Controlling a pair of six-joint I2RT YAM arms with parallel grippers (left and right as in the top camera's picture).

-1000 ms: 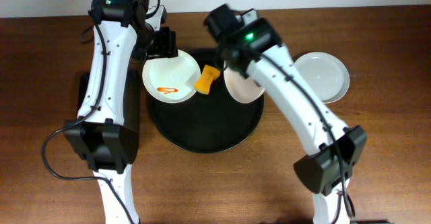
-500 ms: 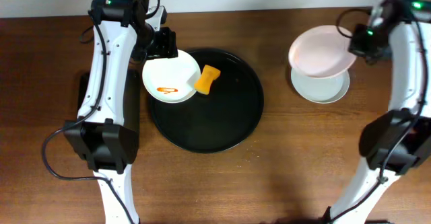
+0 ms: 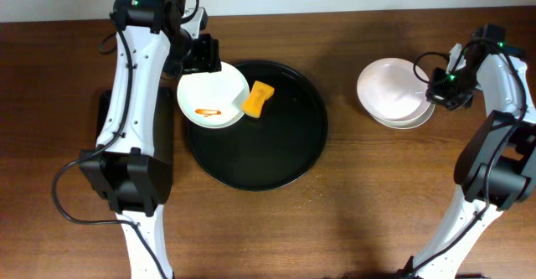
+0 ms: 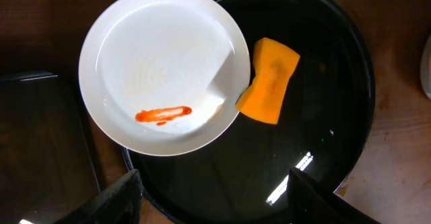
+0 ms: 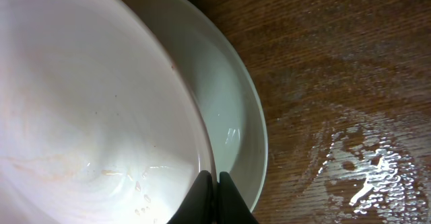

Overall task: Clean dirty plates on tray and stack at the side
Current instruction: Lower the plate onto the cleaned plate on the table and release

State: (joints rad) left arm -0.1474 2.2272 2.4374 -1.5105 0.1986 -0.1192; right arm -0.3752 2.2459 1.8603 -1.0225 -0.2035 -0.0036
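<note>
Pinching upper plate point(image 5: 87, 116) atop lower plate point(image 5: 232, 96): right fingers point(image 5: 236, 207).

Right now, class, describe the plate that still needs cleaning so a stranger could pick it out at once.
Find the big round black tray in the middle of the table. On its upper-left rim as seen from above, beside the orange sponge, sits a white plate overhanging the edge. Unlike the two stacked plates on bare wood to the right, it bears an orange-red smear.

no readable text, labels or numbers
</note>
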